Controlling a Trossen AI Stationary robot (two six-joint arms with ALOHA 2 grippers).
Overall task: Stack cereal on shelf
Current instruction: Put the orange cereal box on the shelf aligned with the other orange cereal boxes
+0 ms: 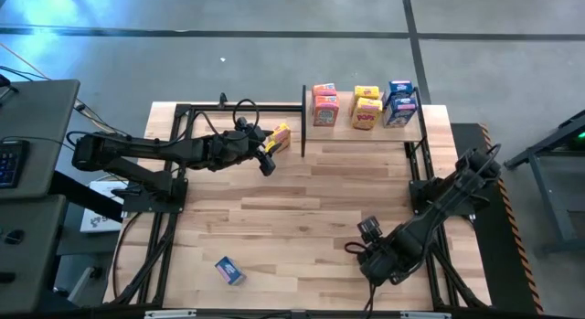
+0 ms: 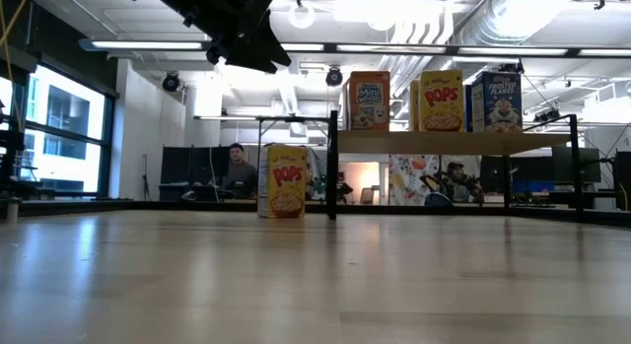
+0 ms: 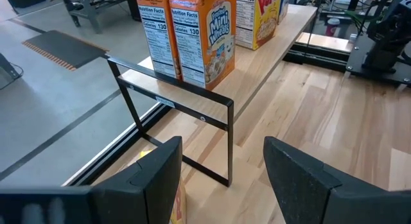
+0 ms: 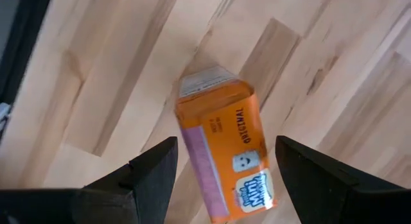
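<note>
The cereal boxes look light, stiff and thin-walled, with slick printed faces. A judgement: each is best pinched across its 2 broad faces near the middle, gently, since card this thin would dent and a tall box would tip if taken near an end.

The left gripper (image 1: 267,159) hangs above the table just short of the shelf (image 1: 366,132), fingers apart with nothing between them. A yellow box (image 1: 281,137) stands upright on the tabletop just beside and below its fingertips, close to the shelf's near post; in the left wrist view only a corner of it shows under one finger (image 3: 148,182). Ahead of this gripper, 6 boxes already stand on the shelf, the orange pair (image 1: 324,103) nearest.

A blue box (image 1: 229,271) lies on its side well apart from both grippers, at the table's front.

The right gripper (image 1: 375,255) hovers over the front right of the table, fingers spread wide. An orange box (image 4: 226,153) lies flat directly beneath it, between the fingers but not yet touched.
</note>
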